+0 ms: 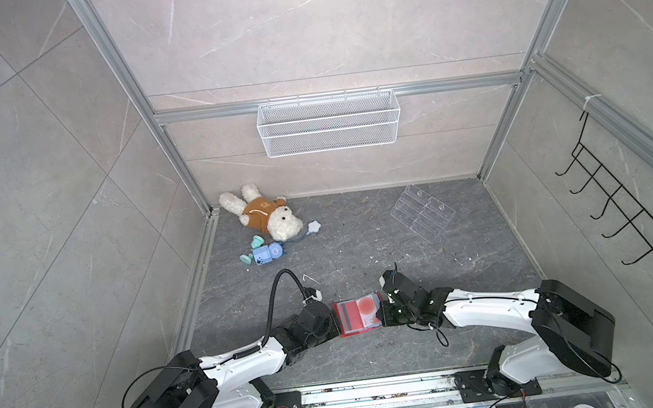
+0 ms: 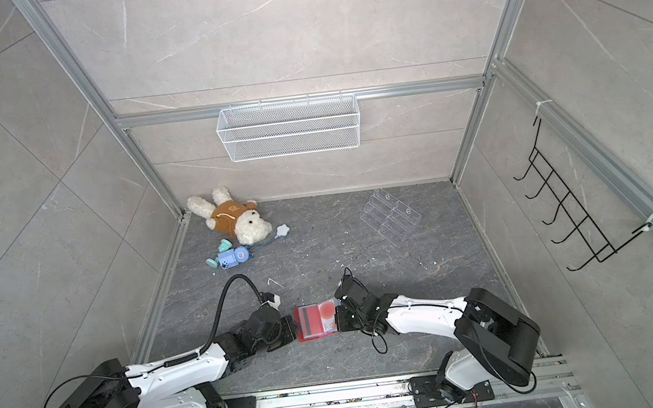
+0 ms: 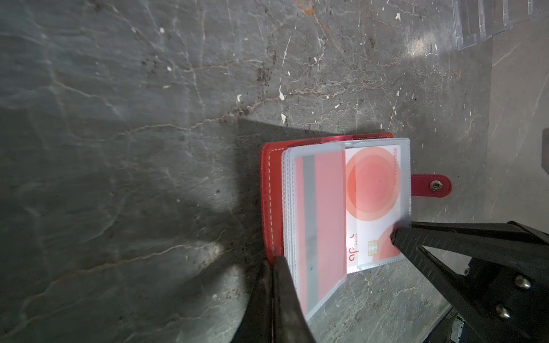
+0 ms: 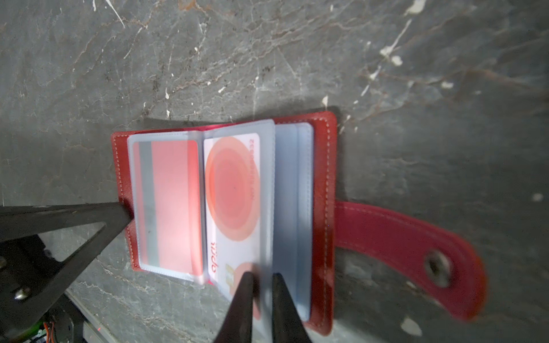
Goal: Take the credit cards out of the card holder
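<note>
The red card holder lies open on the dark floor between both arms. In the wrist views its cover shows pale clear sleeves. One credit card with a red-orange circle sits in the middle page. Another credit card shows its striped back. My left gripper is shut on the cover's edge. My right gripper has its jaws close together astride the near corner of the circle card's page; that corner is blurred.
A white plush dog and small blue toys lie at the back left. A clear acrylic tiered stand lies at the back right. A white wire basket hangs on the back wall, a black hook rack on the right wall.
</note>
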Tool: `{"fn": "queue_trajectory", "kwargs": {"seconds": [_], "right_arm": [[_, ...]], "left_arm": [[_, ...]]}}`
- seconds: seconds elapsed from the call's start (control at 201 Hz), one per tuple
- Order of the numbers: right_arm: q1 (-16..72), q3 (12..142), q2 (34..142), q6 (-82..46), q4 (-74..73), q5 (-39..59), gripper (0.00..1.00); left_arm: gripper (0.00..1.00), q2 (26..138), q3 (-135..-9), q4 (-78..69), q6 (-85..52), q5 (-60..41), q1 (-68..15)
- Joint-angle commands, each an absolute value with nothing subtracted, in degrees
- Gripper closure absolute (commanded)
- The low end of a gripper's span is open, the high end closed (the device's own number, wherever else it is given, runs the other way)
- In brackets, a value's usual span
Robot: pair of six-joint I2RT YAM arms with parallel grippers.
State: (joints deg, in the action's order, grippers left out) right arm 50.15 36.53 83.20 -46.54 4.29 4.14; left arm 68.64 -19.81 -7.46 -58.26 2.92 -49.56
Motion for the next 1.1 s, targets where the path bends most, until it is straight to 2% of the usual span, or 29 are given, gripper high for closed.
{"fn": "queue_trajectory", "kwargs": {"seconds": [0.0, 0.075, 0.433, 0.592, 0.787, 0.886, 0.996, 1.095], "right_arm": [[49.75, 35.81, 82.12, -47.38, 4.94, 3.03, 0.85], [49.67, 35.82, 82.52, -47.46, 4.84, 3.08, 0.85], [49.13, 35.36, 81.11, -47.55, 6.02, 2.11, 0.81], [48.96, 36.15, 80.11, -46.67, 6.9, 2.24, 0.81], [48.96, 36.66, 79.8, -45.89, 5.79, 3.67, 0.81], [48.96, 37.02, 80.18, -45.63, 2.32, 6.54, 0.83], [48.96, 39.11, 82.11, -45.38, 0.47, 9.06, 0.88], [48.96, 40.96, 84.64, -45.1, 0.0, 9.58, 0.92]], "left_arm": [[0.88, 67.3, -21.74, -5.03, -56.27, 4.47, -49.05], [0.78, 66.1, -22.32, -3.04, -56.14, 4.98, -49.06], [0.52, 52.72, -26.49, 13.36, -55.91, 9.87, -49.14], [0.43, 50.49, -28.97, 18.06, -55.07, 10.6, -49.15], [0.43, 49.63, -29.61, 19.04, -56.01, 10.65, -49.18], [0.47, 50.06, -28.58, 12.89, -56.43, 6.65, -49.17], [0.59, 53.58, -28.18, 6.04, -57.26, 1.15, -49.15], [0.63, 56.77, -27.63, 2.95, -58.82, -1.11, -49.15]]}}
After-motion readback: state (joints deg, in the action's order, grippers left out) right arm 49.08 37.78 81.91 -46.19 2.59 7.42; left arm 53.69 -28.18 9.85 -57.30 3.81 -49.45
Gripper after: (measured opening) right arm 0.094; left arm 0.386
